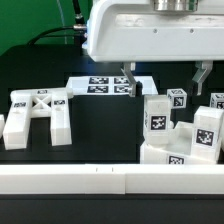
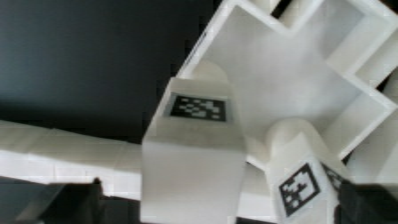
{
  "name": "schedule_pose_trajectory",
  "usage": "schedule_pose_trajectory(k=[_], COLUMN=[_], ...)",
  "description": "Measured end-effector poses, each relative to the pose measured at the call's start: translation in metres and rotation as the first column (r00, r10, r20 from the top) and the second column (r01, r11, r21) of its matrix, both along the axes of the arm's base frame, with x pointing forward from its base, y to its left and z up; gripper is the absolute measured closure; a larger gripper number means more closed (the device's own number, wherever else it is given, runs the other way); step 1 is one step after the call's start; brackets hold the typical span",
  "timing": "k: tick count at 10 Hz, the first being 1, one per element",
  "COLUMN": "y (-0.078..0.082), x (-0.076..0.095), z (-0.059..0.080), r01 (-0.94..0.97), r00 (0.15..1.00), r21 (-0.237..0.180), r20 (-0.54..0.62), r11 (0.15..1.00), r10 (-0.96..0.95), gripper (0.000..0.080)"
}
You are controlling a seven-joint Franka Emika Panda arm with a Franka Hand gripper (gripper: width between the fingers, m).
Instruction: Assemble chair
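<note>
My gripper (image 1: 128,88) hangs under the white arm, in front of the marker board (image 1: 100,85). Its fingers stand apart with a gap between them, and the board's right end and a small tagged cube show behind that gap in the exterior view. In the wrist view a long white chair leg (image 2: 192,150) with a square tag runs between the dark fingers (image 2: 71,197), with space on either side. A second tagged part (image 2: 299,185) lies beside it, and a large white chair piece (image 2: 302,70) lies beyond. The H-shaped piece (image 1: 35,115) lies at the exterior view's left. The seat block and tagged legs (image 1: 185,135) cluster at its right.
A long white rail (image 1: 110,180) runs along the table's front edge and also shows in the wrist view (image 2: 54,150). A green backdrop shows behind the table. The table top is black.
</note>
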State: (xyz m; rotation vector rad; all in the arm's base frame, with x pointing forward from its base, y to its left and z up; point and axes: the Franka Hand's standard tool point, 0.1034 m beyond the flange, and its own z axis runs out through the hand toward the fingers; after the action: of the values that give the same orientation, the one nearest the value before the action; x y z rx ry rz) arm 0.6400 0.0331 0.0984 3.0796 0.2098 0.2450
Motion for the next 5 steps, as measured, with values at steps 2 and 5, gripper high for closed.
schedule_pose_trajectory(k=[2, 5], y=[-0.005, -0.008], x=[0.000, -0.002], z=[-0.006, -0.015], r01=[0.003, 0.002], r00=[1.000, 1.000], r21=[-0.004, -0.009], r20=[-0.004, -0.014], r11=[1.000, 1.000], r10=[-0.003, -0.002], gripper=[0.0150, 0.0160])
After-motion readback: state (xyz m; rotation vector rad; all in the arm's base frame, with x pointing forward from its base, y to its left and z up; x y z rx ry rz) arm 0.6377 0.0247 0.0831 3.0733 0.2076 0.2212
